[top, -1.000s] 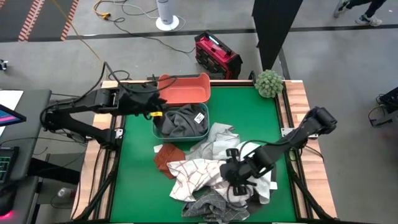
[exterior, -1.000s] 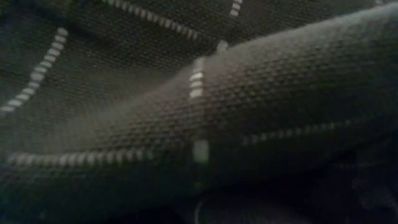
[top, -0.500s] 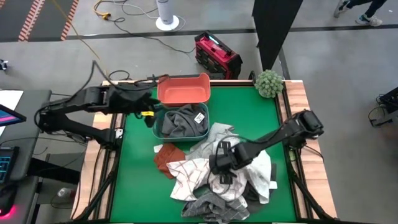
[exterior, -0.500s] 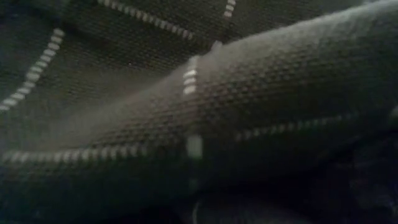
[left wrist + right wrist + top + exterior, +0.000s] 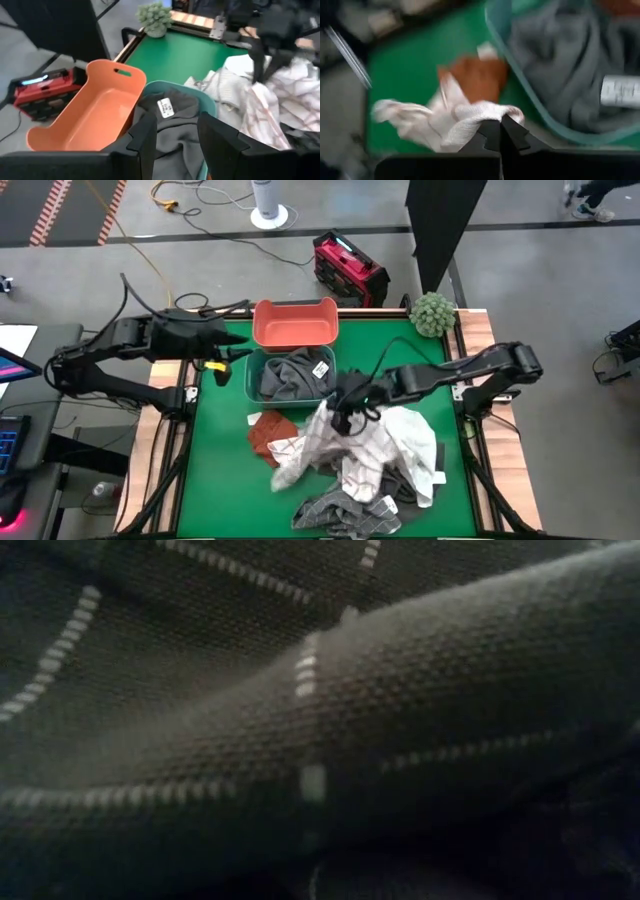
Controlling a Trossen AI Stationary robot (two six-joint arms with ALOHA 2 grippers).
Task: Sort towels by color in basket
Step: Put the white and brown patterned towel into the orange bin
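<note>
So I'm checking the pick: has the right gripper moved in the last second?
Yes. The right gripper, shut on the checked white towel, has moved from the pile's near side toward the teal tub.

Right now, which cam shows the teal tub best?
The high view: the whole teal tub with the dark grey towel inside. Left wrist view shows part of its rim, right wrist a large part of the tub. Low view is blocked by cloth.
</note>
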